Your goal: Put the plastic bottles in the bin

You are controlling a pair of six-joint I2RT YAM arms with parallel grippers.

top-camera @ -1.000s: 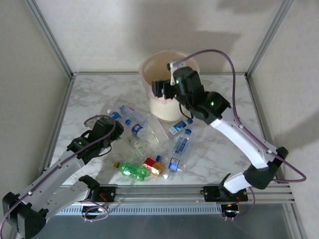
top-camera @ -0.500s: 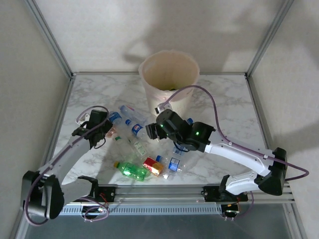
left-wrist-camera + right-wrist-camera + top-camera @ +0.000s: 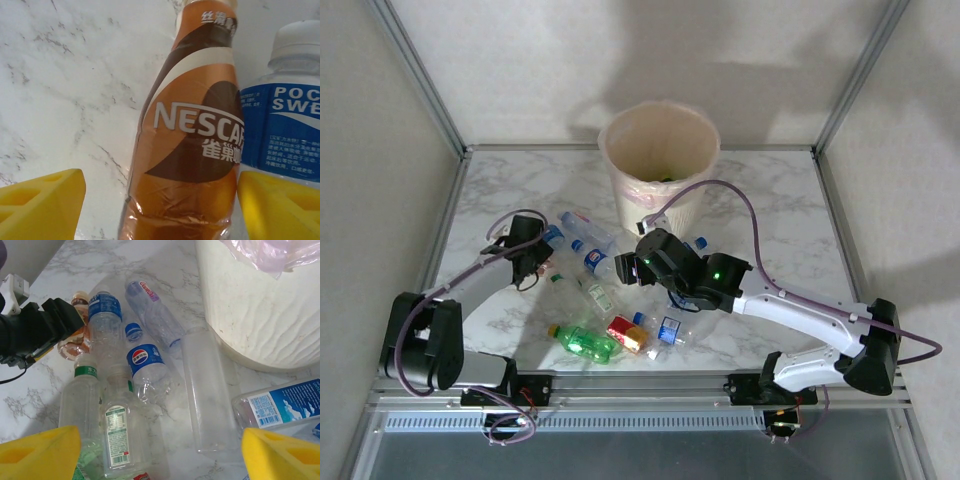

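Note:
Bottles lie scattered in front of the cream bin. Around an orange-brown Nescafe bottle, my left gripper stands open, with a gap on the bottle's left side. A blue-labelled clear bottle lies against it on the right. My right gripper hangs open, well above the pile, above a clear green-labelled bottle, a Pepsi bottle and a bare clear bottle. In the top view the left gripper is at the pile's left end and the right gripper at its middle.
A green bottle, a red-and-gold one and a small blue-labelled one lie near the front rail. The bin's wall with its pinkish liner rises just beyond the right gripper. The metal frame posts edge the marble table.
The right arm has swung down from over the bin to well above the bottle pile. The left arm has come down, bringing its gripper round the brown bottle.

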